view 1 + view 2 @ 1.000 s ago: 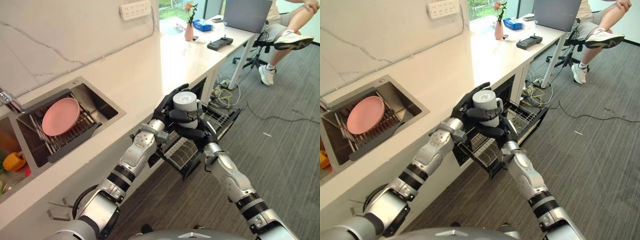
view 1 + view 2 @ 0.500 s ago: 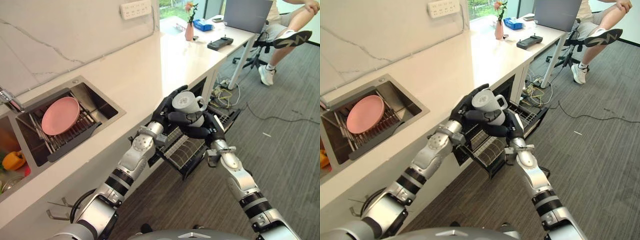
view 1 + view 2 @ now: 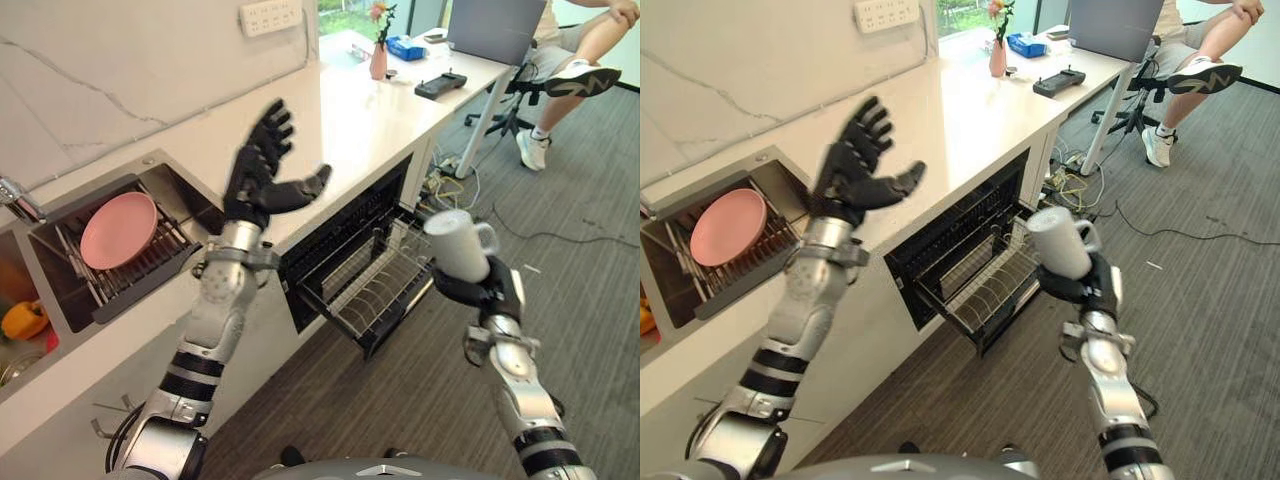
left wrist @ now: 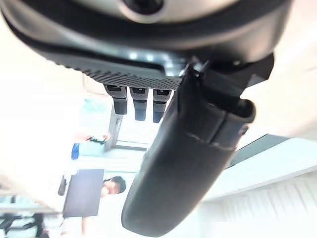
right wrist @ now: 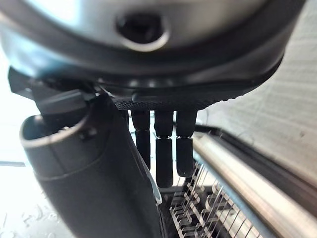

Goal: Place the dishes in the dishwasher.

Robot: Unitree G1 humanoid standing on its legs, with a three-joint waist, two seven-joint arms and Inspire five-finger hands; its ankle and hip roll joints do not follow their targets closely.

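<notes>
A white mug [image 3: 455, 245] with a handle is tilted in the air just past the right front corner of the pulled-out dishwasher rack [image 3: 375, 292]. My right hand [image 3: 482, 290] is shut on the mug from below. My left hand [image 3: 262, 175] is raised above the counter edge between the sink and the dishwasher, open, fingers spread and empty; its straight fingers [image 4: 134, 101] show in the left wrist view. A pink plate [image 3: 118, 230] leans in the wire drainer inside the sink [image 3: 205, 205]. The right wrist view looks down on the rack's wires [image 5: 198, 218].
The white counter [image 3: 340, 110] carries a pink vase [image 3: 378, 62], a blue box, a black controller [image 3: 440, 86] and a laptop. A person sits on an office chair at the far right [image 3: 585, 55]. Cables lie by the desk leg. Carpet floor is open right of the rack.
My left hand has let go of the mug and swung up and left over the counter. My right hand has carried the mug right, off the rack's middle to its outer corner.
</notes>
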